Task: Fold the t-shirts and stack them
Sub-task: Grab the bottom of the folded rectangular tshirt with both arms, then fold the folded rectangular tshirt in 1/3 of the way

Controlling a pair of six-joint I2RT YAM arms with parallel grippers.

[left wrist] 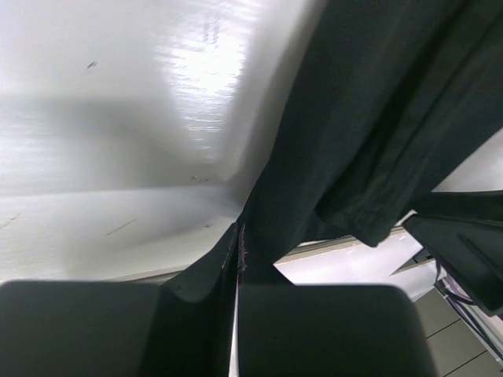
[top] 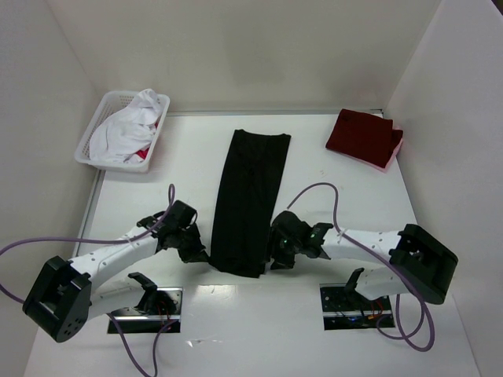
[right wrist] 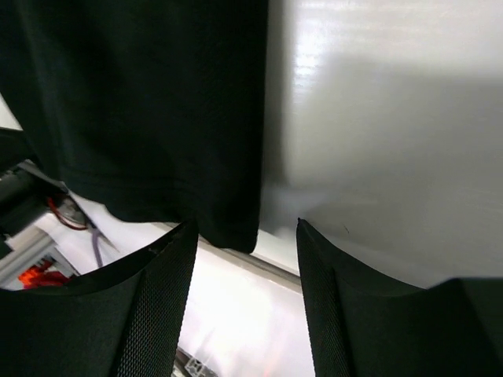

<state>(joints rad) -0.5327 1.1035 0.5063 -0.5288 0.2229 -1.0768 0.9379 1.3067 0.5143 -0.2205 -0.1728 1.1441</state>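
From above, the black t-shirt [top: 250, 200] lies folded into a long narrow strip down the middle of the tabletop [top: 369, 196], its far end toward the back wall and its near end between the two arms. The left gripper [top: 195, 250] sits at the strip's near left corner and the right gripper [top: 277, 255] at its near right corner. A dark red t-shirt [top: 361, 135] rests folded at the far right, on top of a paler folded piece. At the far left a white lattice basket [top: 88, 143] holds a crumpled white t-shirt [top: 126, 129] with some red cloth showing beneath it.

At the left wrist, the left gripper [left wrist: 237, 259] is clenched. A fold of the black t-shirt [left wrist: 377, 118] runs down into the thin seam between its fingers [left wrist: 330, 330], so it is grasping the cloth.

At the right wrist, the right gripper [right wrist: 245, 228] is released, its fingers [right wrist: 149, 314] standing well apart. The hemmed corner of the black t-shirt [right wrist: 157, 102] lies just at the gap, unclasped.
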